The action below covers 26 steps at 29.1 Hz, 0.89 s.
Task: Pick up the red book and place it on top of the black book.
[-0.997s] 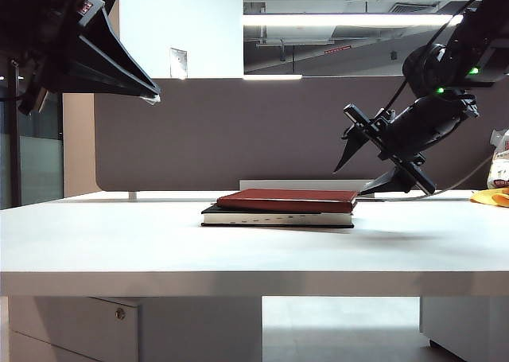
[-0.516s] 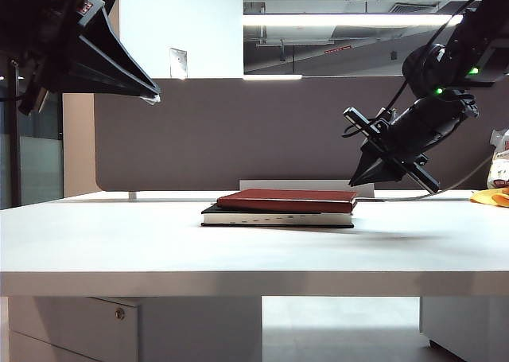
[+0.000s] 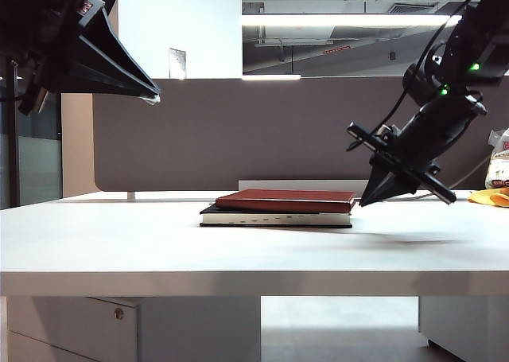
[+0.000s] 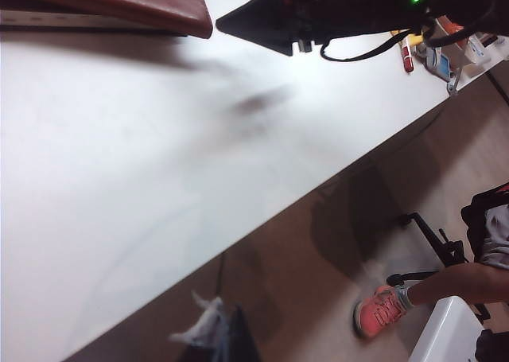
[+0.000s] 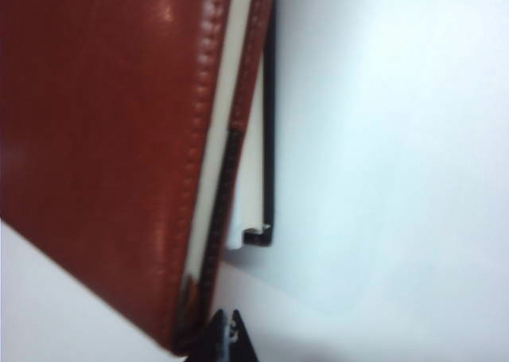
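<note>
1. Exterior view shows the red book (image 3: 285, 200) lying flat on the black book (image 3: 274, 217), the pair stacked near the middle of the white table (image 3: 159, 243); the red cover sits slightly toward the right of the black one, so a strip of black shows at the left end.
2. My right gripper (image 3: 367, 200) hangs just beside the right end of the stack, pointing down and left toward it; its fingers are pressed together to a single point with nothing between them; I cannot tell whether the tip touches the table.
3. Right wrist view puts my closed fingertips (image 5: 225, 338) right at a corner of the red book (image 5: 103, 139); the black book (image 5: 269, 139) shows as a dark edge beneath it, with pale page edges between.
4. My left gripper (image 3: 153, 98) is raised high at the left, well apart from the books; I cannot tell how its fingers stand.
5. Left wrist view catches only a corner of the red book (image 4: 119, 0) and the right arm (image 4: 350, 8) beside it.
</note>
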Available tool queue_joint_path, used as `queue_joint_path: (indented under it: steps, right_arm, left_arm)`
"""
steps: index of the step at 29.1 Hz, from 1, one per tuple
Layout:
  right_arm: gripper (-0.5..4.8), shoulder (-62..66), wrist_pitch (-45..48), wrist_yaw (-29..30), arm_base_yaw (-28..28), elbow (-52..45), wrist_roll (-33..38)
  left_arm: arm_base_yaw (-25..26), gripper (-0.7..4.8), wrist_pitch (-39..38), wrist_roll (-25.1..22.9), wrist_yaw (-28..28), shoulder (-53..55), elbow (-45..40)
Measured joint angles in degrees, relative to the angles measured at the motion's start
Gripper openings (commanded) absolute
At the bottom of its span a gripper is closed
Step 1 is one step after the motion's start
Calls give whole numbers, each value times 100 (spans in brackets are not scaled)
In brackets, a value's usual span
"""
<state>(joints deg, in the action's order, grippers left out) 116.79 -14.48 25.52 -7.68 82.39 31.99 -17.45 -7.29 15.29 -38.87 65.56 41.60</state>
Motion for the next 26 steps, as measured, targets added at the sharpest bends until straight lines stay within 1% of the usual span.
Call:
queue_joint_path:
  steps: [6,10,15,21,23,26]
  right_arm:
    - [-3,-105,35,107,-59,11,-81]
    - [-3,-105,2,127,-262,9,-85]
    - [-3,-105,0,133,-466,9,-87]
    - [-3,-105,-26,2,-505,9,-98]
    - [-3,-103,-57,-9,-503,9,-98]
    - [-3,-105,-94,-7,-503,9,-98]
  left_arm:
    - [0,-6,0,0,0,0,0]
    - [0,-6,2,0,15,0,0]
    - [2,-6,0,2,595,2,0]
    - [-2,-6,-44,0,778,155,76]
    - [-13,-6,-146,0,752,304,225]
    - [-33,-6,-203,-2,529,518,396]
